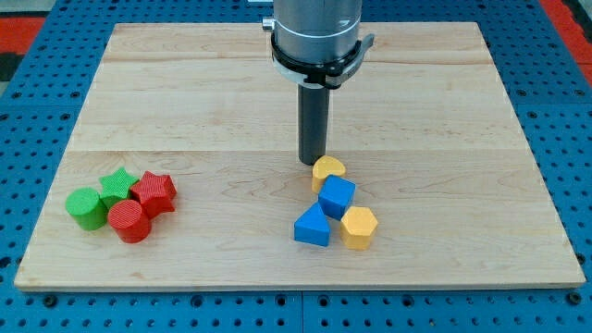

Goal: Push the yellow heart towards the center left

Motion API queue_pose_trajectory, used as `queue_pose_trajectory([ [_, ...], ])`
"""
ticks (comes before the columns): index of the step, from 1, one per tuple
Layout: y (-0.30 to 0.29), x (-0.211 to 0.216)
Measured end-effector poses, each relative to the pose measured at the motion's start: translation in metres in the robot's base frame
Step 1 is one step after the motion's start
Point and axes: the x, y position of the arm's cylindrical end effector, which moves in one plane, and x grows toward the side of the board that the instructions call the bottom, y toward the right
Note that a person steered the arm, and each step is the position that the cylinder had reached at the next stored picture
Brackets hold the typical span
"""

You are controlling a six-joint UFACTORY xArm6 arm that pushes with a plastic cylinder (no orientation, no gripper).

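The yellow heart [328, 171] lies a little right of the board's middle, at the top of a cluster of blocks. My tip [313, 162] stands just above and left of the heart, touching or almost touching its upper left edge. Below the heart sit a blue cube [337, 195], a blue triangle [313, 226] and a yellow hexagon [359, 227], all close together.
At the view's lower left sits a second cluster: a green cylinder [87, 207], a green star [117, 184], a red star [154, 191] and a red cylinder [129, 221]. The wooden board [185, 111] lies on a blue pegboard surface.
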Motion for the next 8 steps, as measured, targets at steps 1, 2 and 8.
queue_pose_trajectory([
  [1,0.000,-0.001],
  [2,0.006,-0.014],
  [8,0.099,0.042],
])
